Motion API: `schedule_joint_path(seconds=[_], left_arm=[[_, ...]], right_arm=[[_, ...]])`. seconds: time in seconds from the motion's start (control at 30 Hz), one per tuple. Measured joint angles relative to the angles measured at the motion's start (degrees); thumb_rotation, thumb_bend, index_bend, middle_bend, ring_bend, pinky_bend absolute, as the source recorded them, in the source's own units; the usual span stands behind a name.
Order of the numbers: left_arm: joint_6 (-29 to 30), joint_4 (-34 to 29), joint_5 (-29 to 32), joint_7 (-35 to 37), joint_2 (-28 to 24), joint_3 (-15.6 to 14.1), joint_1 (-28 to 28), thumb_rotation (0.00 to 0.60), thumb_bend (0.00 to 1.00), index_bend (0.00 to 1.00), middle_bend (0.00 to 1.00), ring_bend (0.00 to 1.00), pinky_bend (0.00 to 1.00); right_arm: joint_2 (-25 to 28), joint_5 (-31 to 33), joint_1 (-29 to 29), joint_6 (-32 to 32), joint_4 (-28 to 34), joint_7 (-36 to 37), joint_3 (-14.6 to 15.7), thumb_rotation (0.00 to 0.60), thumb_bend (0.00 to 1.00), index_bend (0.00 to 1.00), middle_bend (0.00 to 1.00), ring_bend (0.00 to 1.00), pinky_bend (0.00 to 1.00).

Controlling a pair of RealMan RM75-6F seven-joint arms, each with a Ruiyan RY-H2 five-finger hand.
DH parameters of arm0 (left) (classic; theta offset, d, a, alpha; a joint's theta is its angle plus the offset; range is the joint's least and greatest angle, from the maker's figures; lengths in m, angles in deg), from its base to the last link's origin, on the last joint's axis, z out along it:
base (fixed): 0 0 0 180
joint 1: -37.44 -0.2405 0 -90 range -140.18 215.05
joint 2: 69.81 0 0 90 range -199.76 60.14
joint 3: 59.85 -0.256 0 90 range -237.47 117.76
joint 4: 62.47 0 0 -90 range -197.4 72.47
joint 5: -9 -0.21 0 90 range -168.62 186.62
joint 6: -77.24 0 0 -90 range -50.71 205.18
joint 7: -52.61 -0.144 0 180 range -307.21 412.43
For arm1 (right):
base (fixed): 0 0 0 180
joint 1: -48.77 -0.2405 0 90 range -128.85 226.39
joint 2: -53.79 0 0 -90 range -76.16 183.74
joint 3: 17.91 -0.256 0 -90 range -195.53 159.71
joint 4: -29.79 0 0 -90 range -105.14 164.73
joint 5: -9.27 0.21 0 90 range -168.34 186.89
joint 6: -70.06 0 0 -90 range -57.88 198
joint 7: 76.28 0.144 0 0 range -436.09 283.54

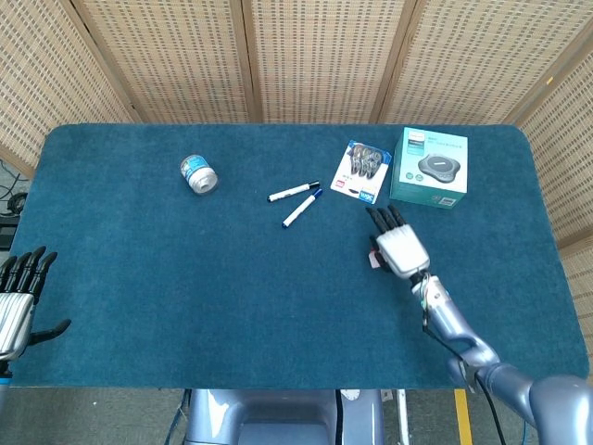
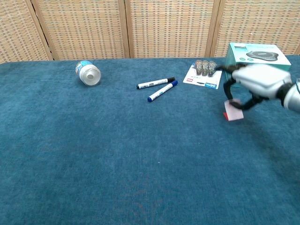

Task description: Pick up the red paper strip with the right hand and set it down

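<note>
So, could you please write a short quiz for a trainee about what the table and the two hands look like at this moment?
1. True or false: the right hand holds one end of the red paper strip above the table.
2. Which object lies nearest the teal box? A) the small bottle B) the blister card C) the left hand
3. Fill in: two ___ lie near the middle of the table's far half.

Key
1. True; in the chest view the strip is partly lifted by the fingers, its far end still on the cloth.
2. B
3. markers
</note>
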Motion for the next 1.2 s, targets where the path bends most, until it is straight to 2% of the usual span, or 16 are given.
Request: schedule_joint_path(seconds=[0.2,0.3,0.33,0.37,0.4,0.43,0.5,0.53,0.63,0.77,0.87,0.97,1.2], left_arm=[[0.04,0.00,0.03,0.14,-0.02,-0.01,-0.05,0.600,0.00,0.00,0.00,0.00,0.00],[0.00,-0.04,0.10,0.25,-0.06,0.00,-0.06,0.600,0.00,0.00,0.00,0.00,0.00],[0.01,-0.04,0.11,0.29,-0.07,-0.01,-0.08,0.600,0.00,0.00,0.00,0.00,0.00],[0.02,-0.04,0.11,0.36,-0.10,-0.02,-0.10,0.600,0.00,0.00,0.00,0.00,0.00],[0.04,-0.04,0.10,0.41,-0.11,-0.03,-0.11,0.600,0.00,0.00,0.00,0.00,0.00],[0.05,-0.06,0.08,0.47,-0.14,-0.04,-0.13,0.600,0.00,0.00,0.00,0.00,0.00],[0.05,-0.08,0.03,0.64,-0.19,-0.09,-0.15,0.600,0.00,0.00,0.00,0.00,0.00],[0.03,-0.10,0.02,0.70,-0.23,-0.10,-0.16,0.600,0.00,0.00,0.00,0.00,0.00],[-0.03,-0.19,-0.03,0.91,-0.32,-0.15,-0.15,0.600,0.00,0.00,0.00,0.00,0.00],[-0.03,-0.17,-0.20,1.33,-0.45,-0.23,-0.18,0.600,0.00,0.00,0.00,0.00,0.00],[-0.08,-0.11,-0.33,1.71,-0.56,-0.31,-0.18,0.600,0.00,0.00,0.00,0.00,0.00],[-0.09,-0.05,-0.51,2.16,-0.69,-0.40,-0.19,0.600,0.00,0.00,0.00,0.00,0.00],[0.25,0.26,-0.89,2.41,-0.67,-0.49,-0.31,0.600,0.00,0.00,0.00,0.00,0.00]], right_arm=[[0.05,5.56,-5.35,3.29,-4.61,-3.49,-6.75,0.600,0.52,0.71,0.01,0.00,0.01],[1.17,6.14,-5.67,1.66,-4.00,-4.21,-7.89,0.600,0.52,0.71,0.02,0.00,0.02],[1.70,6.21,-5.57,0.92,-3.36,-4.26,-8.02,0.600,0.52,0.68,0.01,0.00,0.02],[2.46,6.30,-5.34,-0.02,-2.25,-4.26,-8.17,0.600,0.51,0.63,0.01,0.00,0.02],[3.10,6.37,-5.09,-0.58,-1.25,-4.17,-8.27,0.600,0.44,0.50,0.01,0.00,0.02],[3.80,6.44,-4.76,-1.10,-0.11,-4.02,-8.35,0.600,0.34,0.32,0.00,0.00,0.02],[5.66,6.69,-3.75,-2.29,3.09,-3.59,-8.50,0.600,0.14,0.09,0.00,0.00,0.02],[6.58,6.79,-3.23,-2.78,4.71,-3.42,-8.53,0.600,0.07,0.02,0.00,0.00,0.02],[10.20,6.95,-1.10,-4.88,11.05,-3.09,-8.47,0.600,0.00,0.00,0.00,0.00,0.02],[15.98,6.25,3.12,-9.63,20.67,-2.80,-7.61,0.600,0.00,0.00,0.00,0.00,0.01],[19.81,5.13,7.20,-13.45,26.62,-2.61,-5.84,0.600,0.00,0.00,0.00,0.00,0.01],[22.81,4.02,11.58,-17.41,31.00,-2.67,-3.40,0.600,0.00,0.00,0.00,0.00,0.01],[24.97,0.97,19.82,-25.22,35.92,-2.40,2.11,0.600,0.00,0.00,0.00,0.00,0.01]])
